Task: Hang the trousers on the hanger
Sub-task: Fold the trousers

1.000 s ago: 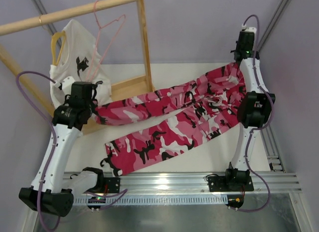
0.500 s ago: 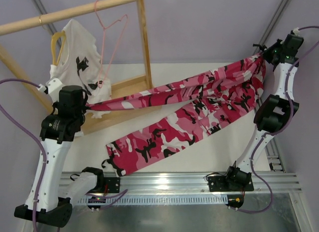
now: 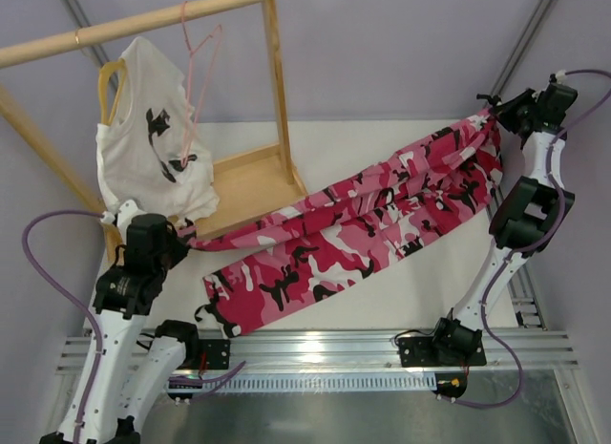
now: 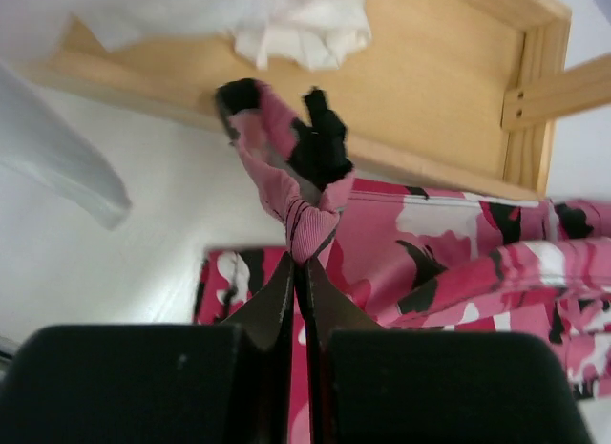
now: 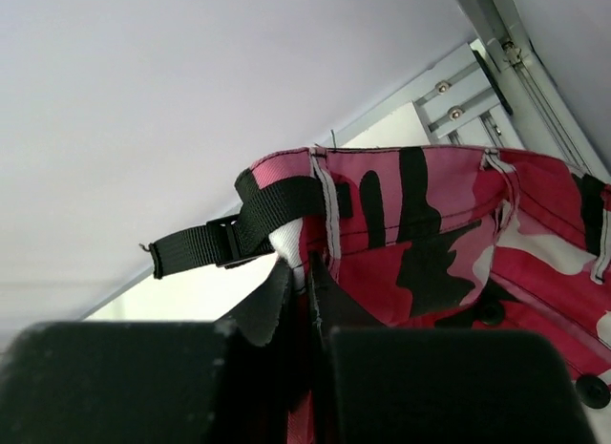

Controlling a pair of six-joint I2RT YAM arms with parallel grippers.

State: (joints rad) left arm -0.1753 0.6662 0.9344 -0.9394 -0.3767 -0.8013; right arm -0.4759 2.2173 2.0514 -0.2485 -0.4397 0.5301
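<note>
I am drawing my left gripper (image 4: 301,263) back and down, pinched shut on a cuff of the trousers (image 3: 363,215), while my right gripper (image 5: 304,267) keeps the waistband clamped high, so the cloth is stretching taut between them. The hanger (image 3: 196,81) is hanging above and ahead of my left gripper, beyond the edge of the wooden rack base (image 3: 250,181), with open air between.

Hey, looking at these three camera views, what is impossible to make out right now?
- Left wrist view: how much of the trousers the left gripper pinches, hidden between its shut jaws.
- Right wrist view: the waistband inside the right gripper, hidden likewise.
- Both wrist views miss the hanger.
</note>
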